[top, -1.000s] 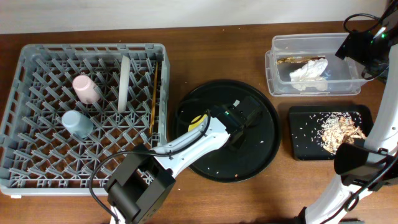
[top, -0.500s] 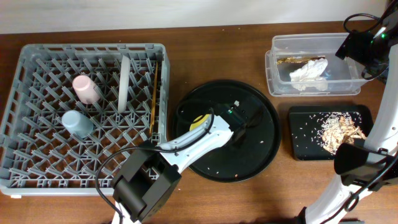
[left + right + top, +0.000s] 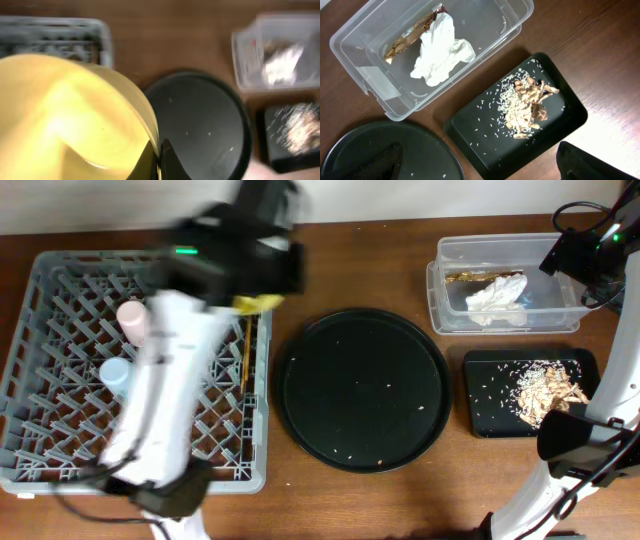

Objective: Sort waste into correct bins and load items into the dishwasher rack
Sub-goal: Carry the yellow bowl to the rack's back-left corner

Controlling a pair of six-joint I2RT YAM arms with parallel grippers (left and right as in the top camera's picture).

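- Rack (image 3: 40,430) ×1, under L fingers. Holds pink cup (image 3: 130,320) ×1, blue cup (image 3: 110,370) ×1, chopsticks (image 3: 245,355) 1 pr.
- L gripper (image 3: 157,159): clenched on bowl (image 3: 65,115) ×1, rim betw. fingers.
- Round tray (image 3: 362,388) ×1, right of L fingers.
- R gripper (image 3: 480,159): fingers spread, nothing betw. them.
- Ahead of R fingers: tub (image 3: 490,22) ×1 w/ tissue (image 3: 440,55) ×1.
- Also ahead: black tray (image 3: 480,135) ×1 w/ scraps (image 3: 527,105), 1 heap.

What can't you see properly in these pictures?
Overhead: the blurred left arm covers the middle of the dishwasher rack, and the light-blue cup only peeks out beside it.
Left wrist: the yellow bowl is blurred, fills the lower left of the view and is cut off by the edges. The left end effector barely shows at the bottom.
Right wrist: the crumpled tissue hides part of the brown wrapper.
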